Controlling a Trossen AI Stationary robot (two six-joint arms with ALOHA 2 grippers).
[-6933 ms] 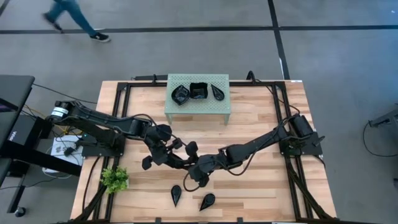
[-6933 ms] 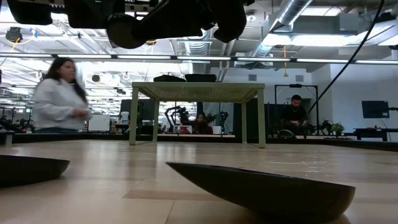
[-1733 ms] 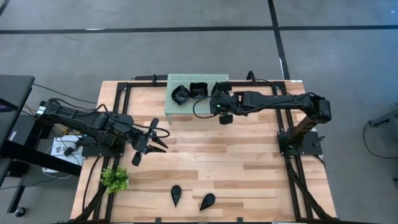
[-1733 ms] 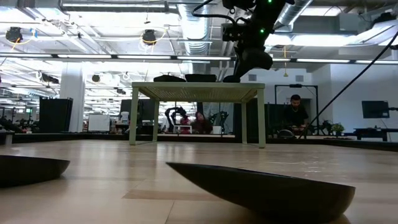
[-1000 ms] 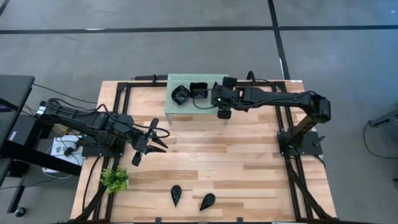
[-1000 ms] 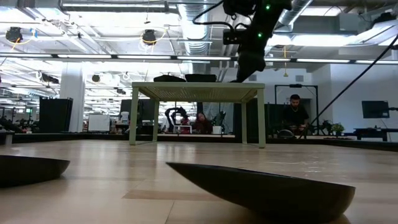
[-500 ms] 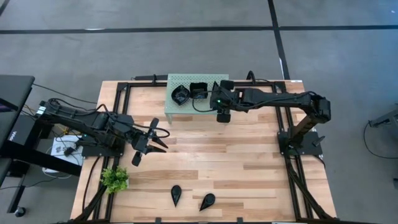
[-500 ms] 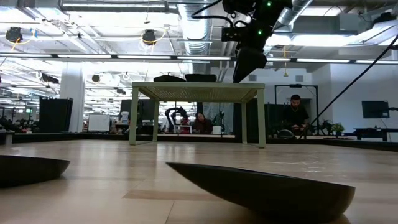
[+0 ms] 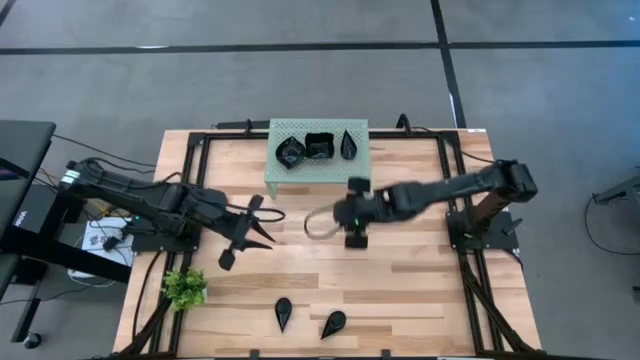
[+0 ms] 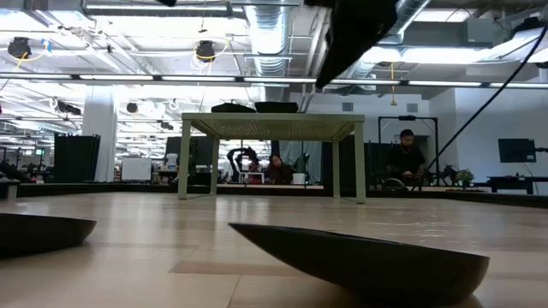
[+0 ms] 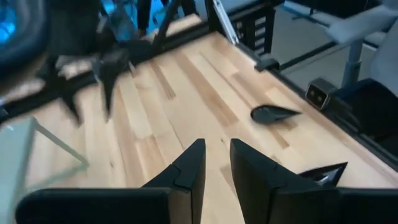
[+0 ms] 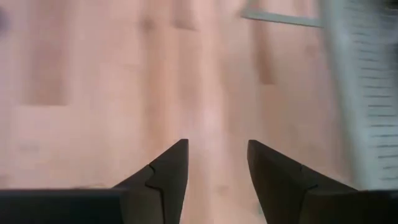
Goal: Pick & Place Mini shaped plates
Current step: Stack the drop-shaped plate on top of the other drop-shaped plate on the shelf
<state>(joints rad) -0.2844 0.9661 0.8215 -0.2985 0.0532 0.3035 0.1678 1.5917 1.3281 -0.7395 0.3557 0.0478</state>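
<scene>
three plates (image 9: pixel 318 146) on rack (image 9: pixel 362 178), two plates (image 9: pixel 308 318) on table (image 9: pixel 420 270)

Glossy black plates (image 9: pixel 283 313), perforated metal rack (image 9: pixel 318 172), wood table (image 9: pixel 420 270).

Seen from above: my right gripper (image 9: pixel 353 240) hangs over bare table (image 9: pixel 420 280) before the green rack (image 9: pixel 318 172) — three black plates (image 9: pixel 319 146) on top. My left gripper (image 9: pixel 262 228) waits mid-left; two plates (image 9: pixel 308 318) lie near the front edge.
</scene>
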